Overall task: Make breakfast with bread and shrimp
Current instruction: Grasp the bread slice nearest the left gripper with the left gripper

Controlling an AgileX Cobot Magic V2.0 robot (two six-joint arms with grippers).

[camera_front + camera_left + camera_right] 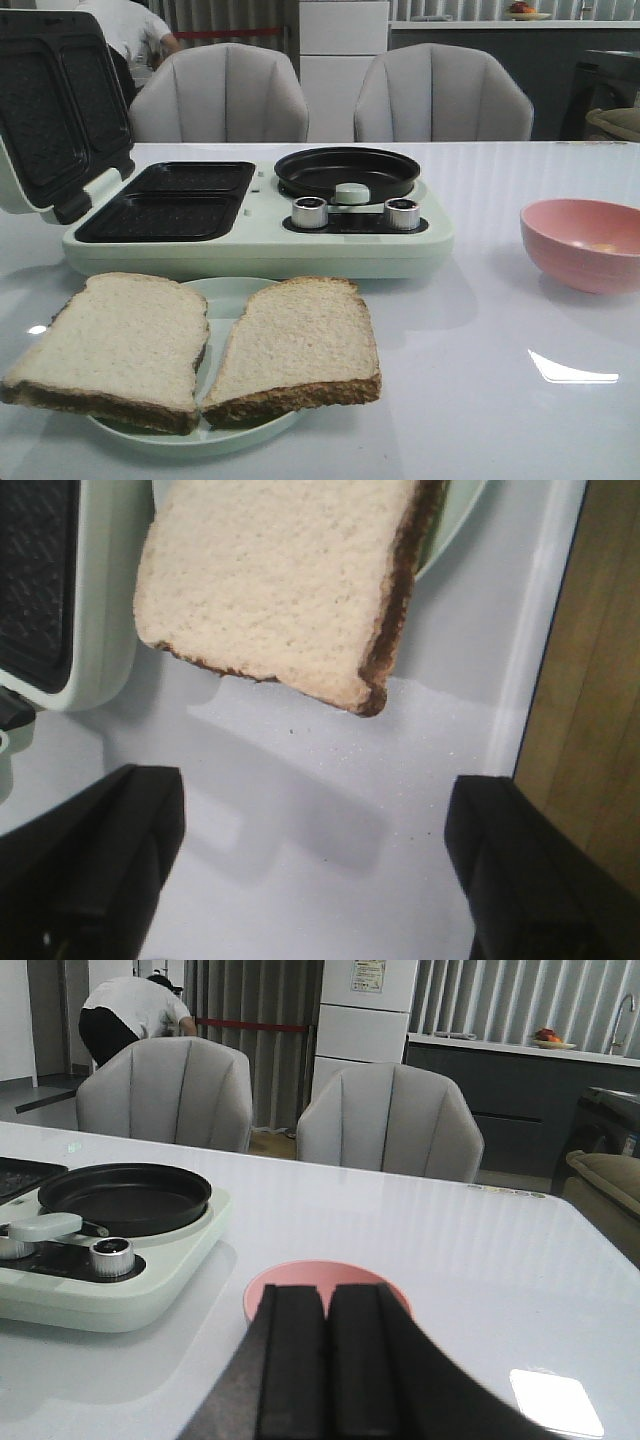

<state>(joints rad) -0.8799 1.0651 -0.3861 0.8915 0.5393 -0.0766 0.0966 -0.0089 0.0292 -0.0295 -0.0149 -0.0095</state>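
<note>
Two slices of bread lie side by side on a pale green plate (226, 297) at the table's front left: the left slice (115, 340) and the right slice (295, 340). In the left wrist view my left gripper (315, 815) hovers open over bare table just short of one bread slice (280, 580), nothing between its fingers. My right gripper (325, 1300) is nearly closed, a small gap between its fingers, right in front of the pink bowl (300, 1278). A small orange bit that looks like the shrimp (604, 247) lies in the bowl's bottom. Neither gripper shows in the front view.
A pale green breakfast maker (260, 245) stands behind the plate, its lid (55, 100) raised at the left, two dark sandwich plates (165, 200) exposed, and a black pan (347, 172) with two knobs beside them. The pink bowl (585, 243) sits at the right. The table edge (535, 630) runs close to the left gripper.
</note>
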